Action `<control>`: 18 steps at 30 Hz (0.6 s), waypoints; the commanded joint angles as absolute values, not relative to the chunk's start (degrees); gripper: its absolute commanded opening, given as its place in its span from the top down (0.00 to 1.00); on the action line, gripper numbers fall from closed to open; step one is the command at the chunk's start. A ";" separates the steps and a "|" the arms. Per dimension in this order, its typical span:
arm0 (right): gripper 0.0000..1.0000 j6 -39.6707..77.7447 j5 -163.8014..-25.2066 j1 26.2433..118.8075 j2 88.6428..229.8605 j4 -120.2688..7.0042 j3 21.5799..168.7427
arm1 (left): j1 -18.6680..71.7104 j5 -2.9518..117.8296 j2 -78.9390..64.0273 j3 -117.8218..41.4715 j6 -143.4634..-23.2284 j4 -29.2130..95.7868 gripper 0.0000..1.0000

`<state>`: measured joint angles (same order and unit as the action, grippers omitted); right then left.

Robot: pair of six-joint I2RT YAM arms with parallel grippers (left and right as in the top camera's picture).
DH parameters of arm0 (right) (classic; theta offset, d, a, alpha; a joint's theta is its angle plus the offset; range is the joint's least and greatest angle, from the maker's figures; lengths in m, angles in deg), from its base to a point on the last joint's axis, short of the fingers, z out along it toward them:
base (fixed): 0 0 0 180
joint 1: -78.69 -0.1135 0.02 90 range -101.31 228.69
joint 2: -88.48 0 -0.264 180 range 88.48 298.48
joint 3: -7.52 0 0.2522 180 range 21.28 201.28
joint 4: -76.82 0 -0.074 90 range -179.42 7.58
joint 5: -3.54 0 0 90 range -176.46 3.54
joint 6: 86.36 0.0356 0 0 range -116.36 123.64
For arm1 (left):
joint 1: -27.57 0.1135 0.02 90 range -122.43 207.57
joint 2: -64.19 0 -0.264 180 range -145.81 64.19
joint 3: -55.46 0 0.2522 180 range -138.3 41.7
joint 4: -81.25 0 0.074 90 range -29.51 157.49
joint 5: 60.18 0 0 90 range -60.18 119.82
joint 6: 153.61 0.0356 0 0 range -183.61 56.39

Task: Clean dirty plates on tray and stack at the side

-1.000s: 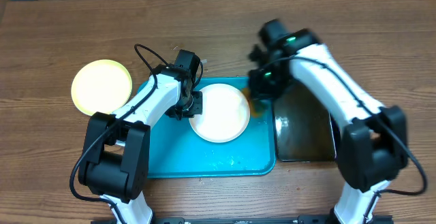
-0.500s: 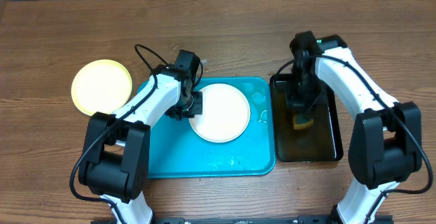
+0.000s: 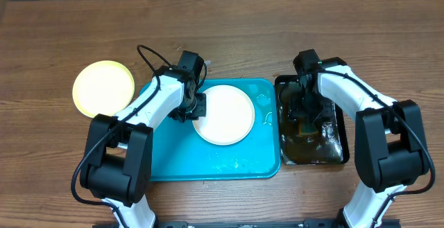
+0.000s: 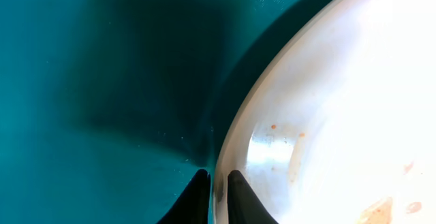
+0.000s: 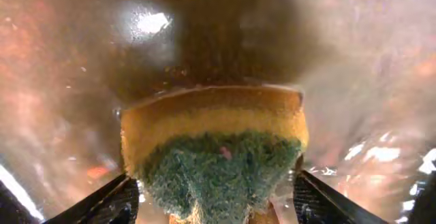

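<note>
A white plate (image 3: pixel 223 114) lies on the turquoise tray (image 3: pixel 208 162). My left gripper (image 3: pixel 196 108) is shut on its left rim. In the left wrist view the two black fingertips (image 4: pixel 197 198) pinch the plate's edge (image 4: pixel 235 149), and orange smears (image 4: pixel 381 210) show on its face. A pale yellow plate (image 3: pixel 103 88) rests on the table to the left of the tray. My right gripper (image 3: pixel 305 114) hangs open over the black tray (image 3: pixel 345 138). A yellow and green sponge (image 5: pixel 214 142) sits between its fingers (image 5: pixel 102 203) with a gap on each side.
The black tray holds brownish liquid (image 3: pixel 326 145) and stands right against the turquoise tray's right edge. Water droplets (image 3: pixel 229 162) speckle the turquoise tray in front of the white plate. Bare wooden table lies at the back and front.
My right arm swung from the turquoise tray's right edge to the black tray with the sponge, lowered it into the liquid and opened. The left gripper has not moved.
</note>
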<state>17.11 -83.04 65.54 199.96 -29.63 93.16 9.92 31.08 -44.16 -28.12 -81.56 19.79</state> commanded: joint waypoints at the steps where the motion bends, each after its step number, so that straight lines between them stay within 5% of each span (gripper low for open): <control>1: 0.31 17.42 -82.06 65.70 198.65 -28.60 92.83 | 9.53 31.34 -44.27 -27.81 -80.76 19.77 0.87; 3: 0.32 17.44 -82.08 65.70 198.65 -28.60 92.40 | 9.53 31.34 -44.27 -27.81 -80.76 19.77 0.87; 4: 0.46 17.42 -82.08 65.70 198.65 -29.19 91.70 | 9.53 31.34 -44.27 -27.81 -80.76 19.75 0.87; 5: 0.80 17.42 -82.08 65.70 198.65 -29.48 91.30 | 9.53 31.34 -44.30 -27.81 -80.76 19.75 0.87; 7: 0.90 17.40 -82.28 65.70 198.65 -29.76 90.95 | 9.53 31.34 -44.27 -27.81 -80.76 19.77 0.87; 8: 0.85 17.42 -82.30 65.70 198.65 -29.76 90.95 | 9.53 31.34 -44.27 -27.81 -80.76 19.77 0.87; 10: 0.32 17.42 -82.78 65.70 198.65 -29.76 90.95 | 9.53 31.34 -44.27 -27.81 -80.76 19.77 0.87; 11: 0.25 17.40 -83.52 65.70 198.65 -29.74 90.98 | 9.53 31.34 -44.27 -27.81 -80.76 19.77 0.87; 16: 0.20 17.38 -86.58 65.70 198.65 -28.73 90.98 | 9.53 31.34 -44.27 -27.81 -80.76 19.75 0.86; 18: 0.30 17.38 -86.80 65.70 198.65 -27.79 90.98 | 9.53 31.34 -44.27 -27.81 -80.76 19.75 0.85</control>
<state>17.18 -85.25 65.54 199.52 -28.54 91.98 9.92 31.08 -44.16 -28.12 -81.56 19.77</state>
